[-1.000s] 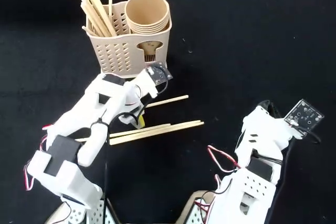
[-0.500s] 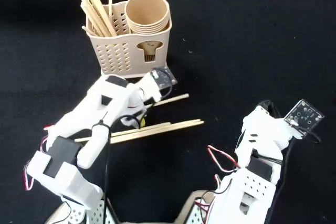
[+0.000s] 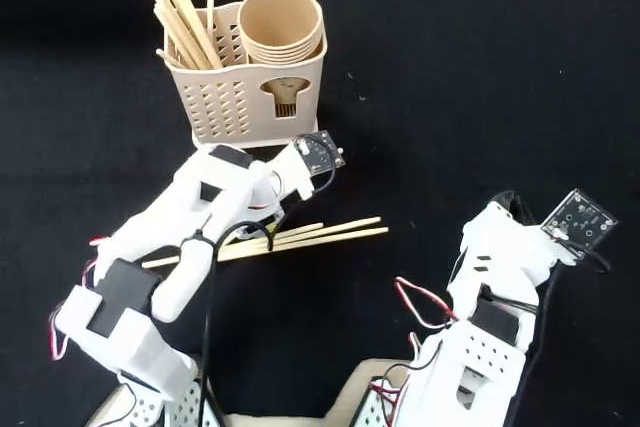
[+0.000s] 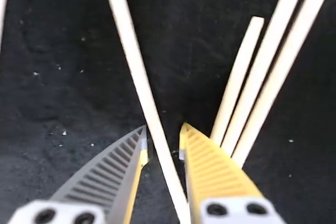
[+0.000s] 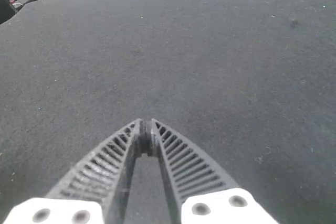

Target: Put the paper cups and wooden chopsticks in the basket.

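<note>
While my right gripper (image 5: pixel 146 129) rests clenched and empty, my left gripper (image 4: pixel 163 135) straddles one pale wooden chopstick (image 4: pixel 131 56) on the table, jaws slightly apart. Next I should pinch, lift and carry it to the beige perforated basket (image 3: pixel 235 97) holding stacked tan paper cups (image 3: pixel 282 22).

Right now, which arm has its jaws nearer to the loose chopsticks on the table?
Left. The left arm has its jaws open around one of the loose chopsticks. The right arm sits off to their side, jaws shut over black cloth.
</note>
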